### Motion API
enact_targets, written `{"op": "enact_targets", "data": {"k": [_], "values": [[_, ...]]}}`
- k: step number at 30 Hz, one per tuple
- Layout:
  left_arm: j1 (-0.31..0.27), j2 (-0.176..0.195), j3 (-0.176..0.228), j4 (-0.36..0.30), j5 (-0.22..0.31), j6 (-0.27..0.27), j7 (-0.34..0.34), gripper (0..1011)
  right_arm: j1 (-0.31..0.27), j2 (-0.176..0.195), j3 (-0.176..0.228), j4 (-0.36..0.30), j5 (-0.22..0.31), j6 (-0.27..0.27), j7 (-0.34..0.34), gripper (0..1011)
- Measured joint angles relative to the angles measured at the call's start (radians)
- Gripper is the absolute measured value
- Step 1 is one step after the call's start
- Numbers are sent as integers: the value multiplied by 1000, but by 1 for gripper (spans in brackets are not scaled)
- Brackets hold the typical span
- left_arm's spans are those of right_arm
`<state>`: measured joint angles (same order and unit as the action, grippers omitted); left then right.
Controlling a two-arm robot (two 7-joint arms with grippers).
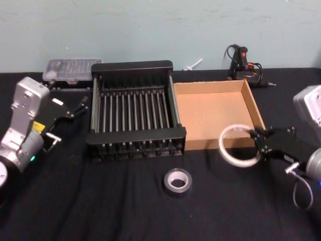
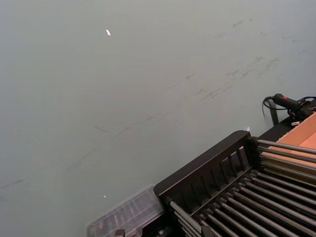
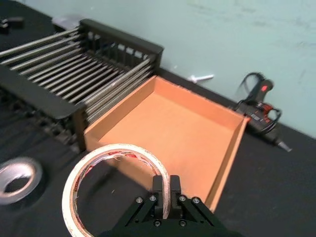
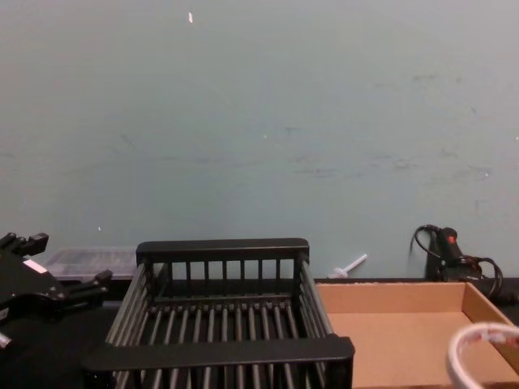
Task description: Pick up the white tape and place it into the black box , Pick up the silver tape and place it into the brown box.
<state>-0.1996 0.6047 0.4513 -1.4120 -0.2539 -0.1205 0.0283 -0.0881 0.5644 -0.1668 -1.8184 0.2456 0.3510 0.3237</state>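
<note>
The right tool (image 1: 257, 141) pinches the white tape (image 1: 239, 145) by its rim, holding the ring tilted, far from flat, over the brown box's (image 1: 213, 113) near right corner. The silver tape (image 1: 178, 180) lies flat on the counter (image 1: 100, 201), hole upward, before the black box (image 1: 135, 108). The left tool (image 1: 79, 105) hovers left of that box, fingers spread.

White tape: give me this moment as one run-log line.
right gripper: shut on white tape, lifted beside brown box | silver tape: on table | black box: empty | left gripper: idle, open
</note>
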Motion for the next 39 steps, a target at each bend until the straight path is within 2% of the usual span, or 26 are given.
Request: {"op": "enact_targets", "data": {"k": [12, 21, 27, 39], "values": [[0, 0, 0, 0, 0, 0, 0, 1001, 98, -61, -5, 62, -27, 15, -30, 91], [0, 0, 0, 0, 0, 0, 0, 1001, 208, -107, -39, 146, -61, 8, -29, 91], [0, 0, 0, 0, 0, 0, 0, 1001, 289, -137, -73, 216, -89, -20, -12, 91], [0, 0, 0, 0, 0, 0, 0, 1002, 434, -190, -148, 364, -131, -135, 45, 91]]}}
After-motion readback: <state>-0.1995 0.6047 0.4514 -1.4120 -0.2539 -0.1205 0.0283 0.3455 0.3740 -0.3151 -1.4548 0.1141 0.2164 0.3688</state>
